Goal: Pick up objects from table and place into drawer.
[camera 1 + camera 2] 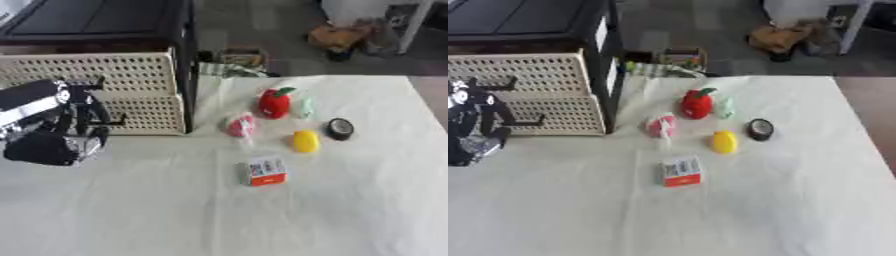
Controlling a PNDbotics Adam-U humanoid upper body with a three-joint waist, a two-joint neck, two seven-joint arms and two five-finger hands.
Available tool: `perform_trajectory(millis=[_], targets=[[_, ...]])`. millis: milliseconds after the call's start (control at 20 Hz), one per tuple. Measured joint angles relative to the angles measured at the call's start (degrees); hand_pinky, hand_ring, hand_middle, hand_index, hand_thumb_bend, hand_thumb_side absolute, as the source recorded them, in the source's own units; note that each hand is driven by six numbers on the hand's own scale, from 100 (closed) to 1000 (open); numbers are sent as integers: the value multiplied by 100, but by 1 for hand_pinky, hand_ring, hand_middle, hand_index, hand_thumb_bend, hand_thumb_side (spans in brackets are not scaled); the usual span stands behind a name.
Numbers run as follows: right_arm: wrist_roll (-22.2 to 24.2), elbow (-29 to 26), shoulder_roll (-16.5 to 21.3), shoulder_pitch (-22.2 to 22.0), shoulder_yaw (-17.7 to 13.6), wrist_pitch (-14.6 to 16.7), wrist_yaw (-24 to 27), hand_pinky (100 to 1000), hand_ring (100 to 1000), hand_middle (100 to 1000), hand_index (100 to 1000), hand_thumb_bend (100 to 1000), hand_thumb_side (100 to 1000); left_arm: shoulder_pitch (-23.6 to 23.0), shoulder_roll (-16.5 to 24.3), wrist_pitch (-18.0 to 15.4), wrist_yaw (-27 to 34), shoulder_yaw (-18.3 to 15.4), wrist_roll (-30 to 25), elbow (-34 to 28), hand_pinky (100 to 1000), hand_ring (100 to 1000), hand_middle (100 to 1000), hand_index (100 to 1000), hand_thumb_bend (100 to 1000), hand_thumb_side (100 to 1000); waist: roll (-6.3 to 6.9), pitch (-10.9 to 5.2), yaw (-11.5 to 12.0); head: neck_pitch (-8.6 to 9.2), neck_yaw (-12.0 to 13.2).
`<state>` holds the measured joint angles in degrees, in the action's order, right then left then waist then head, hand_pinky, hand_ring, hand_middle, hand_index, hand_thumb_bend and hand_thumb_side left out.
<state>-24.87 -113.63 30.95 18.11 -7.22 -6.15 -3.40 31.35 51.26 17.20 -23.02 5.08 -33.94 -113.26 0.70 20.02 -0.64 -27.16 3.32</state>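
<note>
The left hand (54, 142) hangs in front of the perforated cream drawer (131, 75) at the table's left; whether its fingers are open or curled, I cannot tell. The right hand is out of view. Mid-table lies a small red-and-white box (265, 171), probably light and stiff, best pinched across its narrow sides. The yellow toy (305, 141) behind it looks smooth, perhaps slippery.

Left hand (54, 135) blocks the drawer (96, 92) front; objects stand apart.

White tablecloth (350, 210), brown bag (337, 35) on floor, small crate (677, 57) beyond table
</note>
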Motion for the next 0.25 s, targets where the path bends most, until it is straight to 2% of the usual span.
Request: perform_trajectory(millis=[100, 150, 250], targets=[[-11, 0, 0, 0, -15, 2, 0, 761, 631, 614, 716, 226, 855, -52, -91, -138, 123, -116, 154, -24, 165, 245, 429, 717, 101, 401, -20, -28, 16, -6, -18], [-20, 0, 0, 0, -16, 4, 0, 761, 631, 614, 716, 225, 854, -63, -166, -215, 197, -190, 233, -26, 165, 241, 432, 716, 100, 323, -27, -38, 34, -25, -28], [-35, 0, -2, 1, -16, 8, 3, 761, 632, 614, 716, 225, 855, -60, -374, -379, 348, -367, 399, -36, 171, 245, 440, 718, 100, 246, -43, -48, 54, -47, -51]])
